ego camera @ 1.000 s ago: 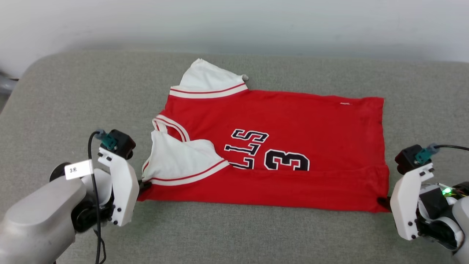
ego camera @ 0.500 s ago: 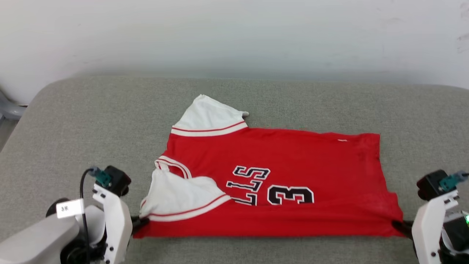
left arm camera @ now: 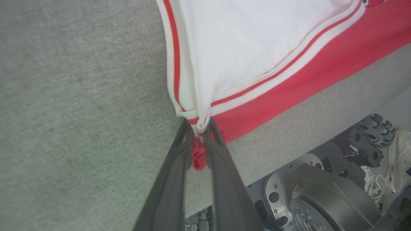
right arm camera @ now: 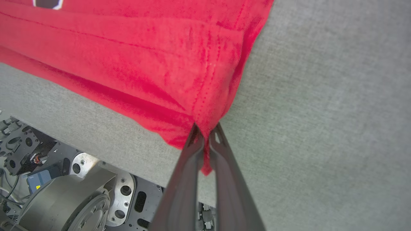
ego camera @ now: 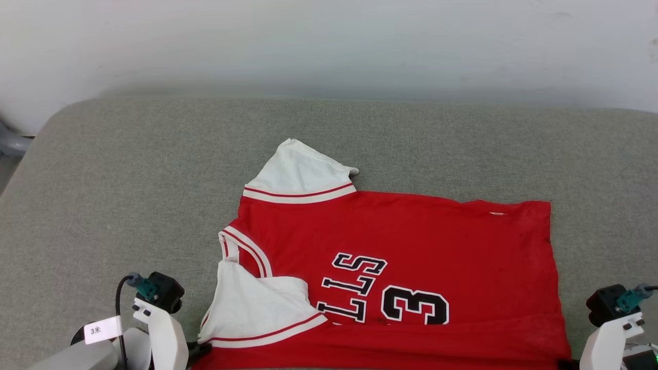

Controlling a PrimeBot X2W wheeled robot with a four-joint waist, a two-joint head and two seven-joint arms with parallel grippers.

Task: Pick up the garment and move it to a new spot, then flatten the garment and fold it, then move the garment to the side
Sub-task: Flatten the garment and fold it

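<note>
Both near corners of the garment pinched, right at the worktop's near edge

My left tool is pinched on the sleeve-side corner and my right tool on the hem corner. If I pull unevenly, a thin pinch could slip and the fold sag over that edge.

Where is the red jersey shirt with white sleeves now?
In the head view, the red jersey shirt lies on the grey fabric surface at its near edge, both near corners held by the left pincer and right pincer.
</note>
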